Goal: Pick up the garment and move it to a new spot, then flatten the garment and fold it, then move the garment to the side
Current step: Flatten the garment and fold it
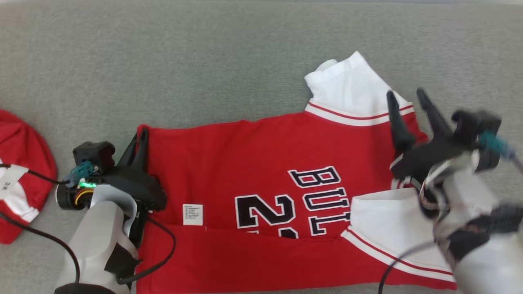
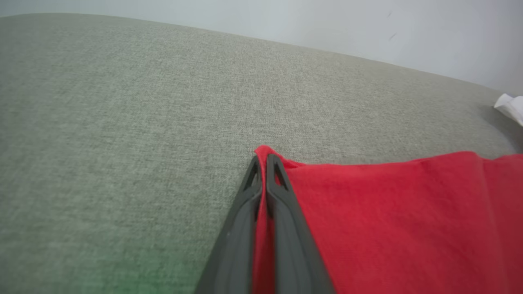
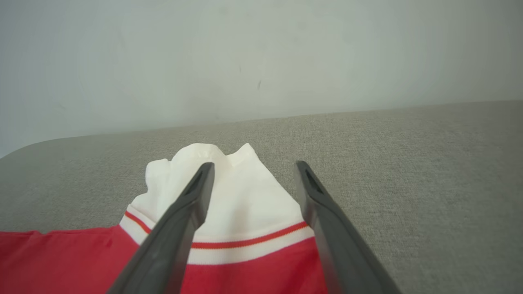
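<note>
The garment [image 1: 261, 163] is a red jersey with white sleeves and black-and-white lettering, lying spread across the grey cushion with its near edge folded up. My left gripper [image 1: 140, 136] is shut on the garment's far left corner; in the left wrist view red cloth [image 2: 388, 220] is pinched between the closed fingers of that gripper [image 2: 262, 160]. My right gripper [image 1: 406, 98] stands open above the far white sleeve [image 1: 351, 87]. In the right wrist view the sleeve [image 3: 245, 196] lies between and below the spread fingers of that gripper [image 3: 252, 165], which hold nothing.
A second red and white piece of clothing [image 1: 18, 171] lies at the left edge of the cushion. Bare grey cushion [image 1: 184, 61] stretches beyond the jersey, ending at a pale wall [image 3: 261, 61]. A black cable [image 1: 163, 249] loops over the jersey's near left part.
</note>
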